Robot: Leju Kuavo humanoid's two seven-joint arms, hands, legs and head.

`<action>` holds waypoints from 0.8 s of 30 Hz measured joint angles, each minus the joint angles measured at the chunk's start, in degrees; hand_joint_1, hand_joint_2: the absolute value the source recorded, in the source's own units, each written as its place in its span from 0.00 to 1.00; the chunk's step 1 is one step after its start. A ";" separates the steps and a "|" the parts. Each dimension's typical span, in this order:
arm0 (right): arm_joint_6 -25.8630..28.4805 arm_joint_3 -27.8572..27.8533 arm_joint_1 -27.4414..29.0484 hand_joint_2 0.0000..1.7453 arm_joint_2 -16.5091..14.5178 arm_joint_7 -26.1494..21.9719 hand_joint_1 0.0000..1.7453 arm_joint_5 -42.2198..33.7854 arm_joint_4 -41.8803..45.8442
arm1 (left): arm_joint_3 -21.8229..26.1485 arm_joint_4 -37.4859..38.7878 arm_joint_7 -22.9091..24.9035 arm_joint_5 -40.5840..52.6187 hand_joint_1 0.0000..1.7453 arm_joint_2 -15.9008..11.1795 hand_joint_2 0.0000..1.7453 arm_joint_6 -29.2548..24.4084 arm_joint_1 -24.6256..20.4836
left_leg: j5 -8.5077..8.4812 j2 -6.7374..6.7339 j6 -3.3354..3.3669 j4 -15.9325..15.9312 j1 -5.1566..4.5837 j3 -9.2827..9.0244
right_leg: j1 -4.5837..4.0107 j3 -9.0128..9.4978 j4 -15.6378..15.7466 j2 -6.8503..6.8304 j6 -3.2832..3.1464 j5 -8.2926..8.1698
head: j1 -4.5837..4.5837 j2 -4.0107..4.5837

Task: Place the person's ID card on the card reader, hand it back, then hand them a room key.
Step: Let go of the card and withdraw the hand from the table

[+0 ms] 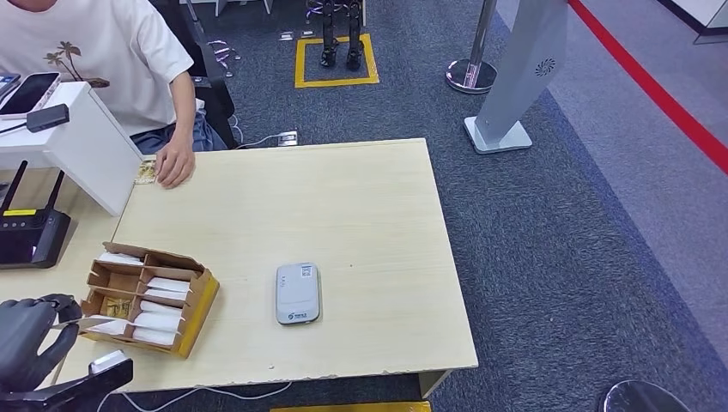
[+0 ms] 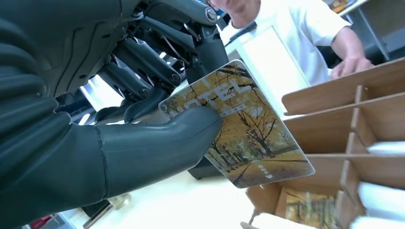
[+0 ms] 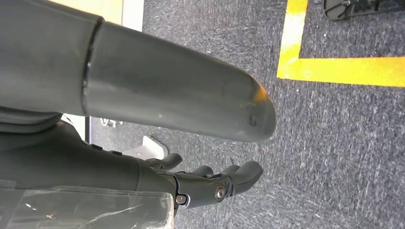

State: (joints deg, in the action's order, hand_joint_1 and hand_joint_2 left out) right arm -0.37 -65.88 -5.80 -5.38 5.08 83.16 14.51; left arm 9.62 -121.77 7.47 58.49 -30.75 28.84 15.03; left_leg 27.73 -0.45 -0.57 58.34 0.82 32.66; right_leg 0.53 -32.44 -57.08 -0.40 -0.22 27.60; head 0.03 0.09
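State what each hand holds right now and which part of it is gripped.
The left hand pinches a hotel key card at one corner, thumb on its printed face, fingers behind. The right hand hangs over the carpet holding nothing.

The left hand [image 1: 30, 339] sits at seven o'clock in the head view, thumb [image 2: 157, 143] pressed flat against darker fingers [image 2: 143, 62], pinching a room key [image 2: 239, 124]. The right hand [image 3: 210, 183] hangs over the floor, fingers loosely extended and holding nothing.
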 joint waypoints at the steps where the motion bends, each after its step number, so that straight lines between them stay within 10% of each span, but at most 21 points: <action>1: 0.00 0.00 0.00 0.00 -0.05 0.02 0.00 0.12 -0.05 | -0.01 0.00 0.06 0.15 1.00 0.00 1.00 -0.26 -0.02 | 0.00 0.00 0.00 0.00 0.00 0.00 | 0.00 0.00 0.00 0.00 0.00 0.00 | -0.01 0.00; 11: -0.09 0.05 -0.07 0.00 -0.68 0.83 0.00 0.85 -0.15 | -0.54 1.69 -1.29 7.56 1.00 3.78 1.00 -7.73 -4.69 | -0.01 0.05 0.01 0.00 -0.02 -0.02 | 0.01 0.01 0.02 -0.07 0.00 0.00 | 0.00 0.00; 24: -0.82 3.27 -0.70 0.00 -2.16 0.16 0.00 5.10 -0.24 | 1.55 21.16 -4.86 11.24 1.00 26.56 1.00 -20.47 -35.18 | -0.28 0.34 0.02 0.06 -0.08 -0.01 | 0.05 0.10 0.03 -0.36 -0.01 -0.25 | -0.05 0.00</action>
State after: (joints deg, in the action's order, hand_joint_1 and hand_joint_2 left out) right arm -1.19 -62.61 -6.50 -7.55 5.25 88.26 14.27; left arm 11.17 -100.60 2.61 69.73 -4.19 8.37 -20.15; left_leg 27.45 -0.11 -0.54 58.40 0.74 32.65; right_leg 0.58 -32.34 -57.05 -0.76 -0.23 27.36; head -0.02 0.09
